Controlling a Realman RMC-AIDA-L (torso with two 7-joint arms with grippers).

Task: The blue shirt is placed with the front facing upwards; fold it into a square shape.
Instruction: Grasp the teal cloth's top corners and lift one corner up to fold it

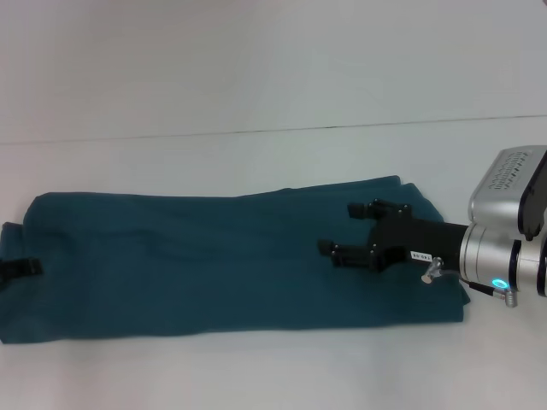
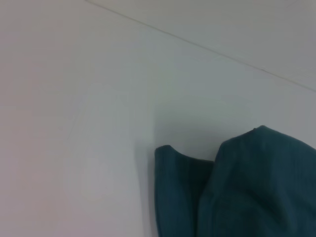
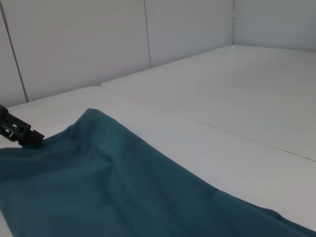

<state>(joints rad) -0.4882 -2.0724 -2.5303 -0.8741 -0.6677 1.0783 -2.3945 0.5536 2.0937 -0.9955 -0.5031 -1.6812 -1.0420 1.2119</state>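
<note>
The blue shirt (image 1: 197, 260) lies on the white table as a long folded band running left to right, plain teal side up, with no lettering showing. My right gripper (image 1: 340, 229) reaches in from the right above the band's right part; it is open, with nothing between its black fingers (image 1: 366, 209). Only a small black piece of my left gripper (image 1: 20, 267) shows, at the band's far left end against the cloth. The right wrist view has that same black piece (image 3: 18, 131) at the far edge of the shirt (image 3: 113, 187). A folded shirt end (image 2: 247, 187) fills the left wrist view's corner.
The white table (image 1: 273, 85) stretches bare behind the shirt, with a thin seam line (image 1: 342, 128) crossing it. A narrow strip of table (image 1: 256, 367) lies in front of the shirt. White wall panels (image 3: 74, 39) stand beyond the table in the right wrist view.
</note>
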